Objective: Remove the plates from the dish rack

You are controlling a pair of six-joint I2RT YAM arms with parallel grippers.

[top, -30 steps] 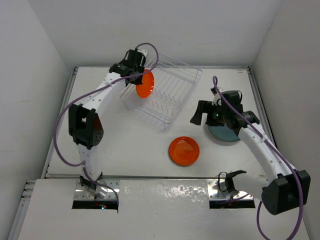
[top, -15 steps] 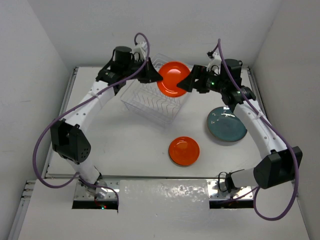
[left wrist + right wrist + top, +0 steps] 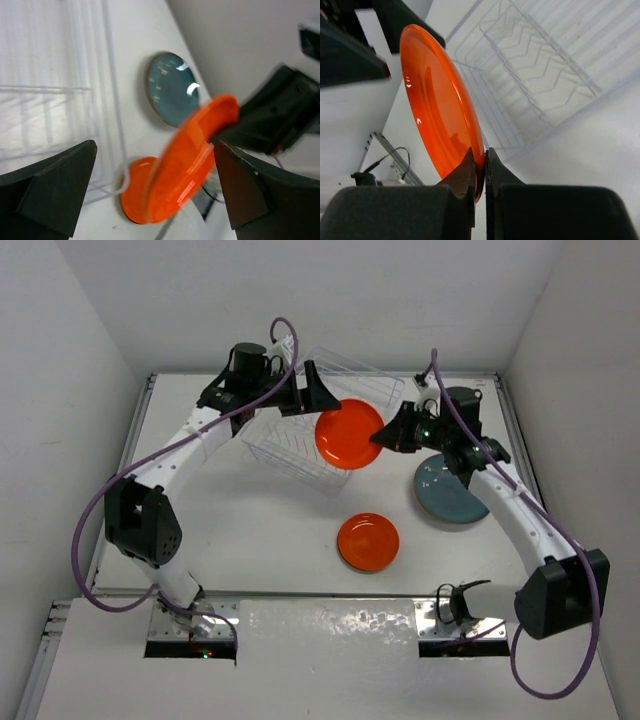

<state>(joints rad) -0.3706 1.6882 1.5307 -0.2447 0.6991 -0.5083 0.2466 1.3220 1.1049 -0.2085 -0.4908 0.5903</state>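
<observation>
A small orange plate (image 3: 349, 433) hangs roughly flat in the air just off the near right side of the dish rack (image 3: 297, 453). My right gripper (image 3: 384, 437) is shut on its right rim; in the right wrist view the fingers (image 3: 470, 172) pinch the plate (image 3: 440, 105) at its lower edge. My left gripper (image 3: 312, 400) stands open at the plate's upper left. In the left wrist view the blurred plate (image 3: 192, 155) lies between its spread fingers (image 3: 55, 187) without touching them. A second orange plate (image 3: 368, 541) and a dark teal-grey plate (image 3: 452, 492) lie flat on the table.
The wire rack (image 3: 545, 75) shows only bare tines in the right wrist view. White walls close in the table on the left, back and right. The right arm's forearm (image 3: 510, 505) passes over the teal-grey plate's far edge.
The orange plate went from the left gripper to the right one: the left jaws opened, the right jaws shut on the rim. The plate has moved a little nearer, away from the rack.
</observation>
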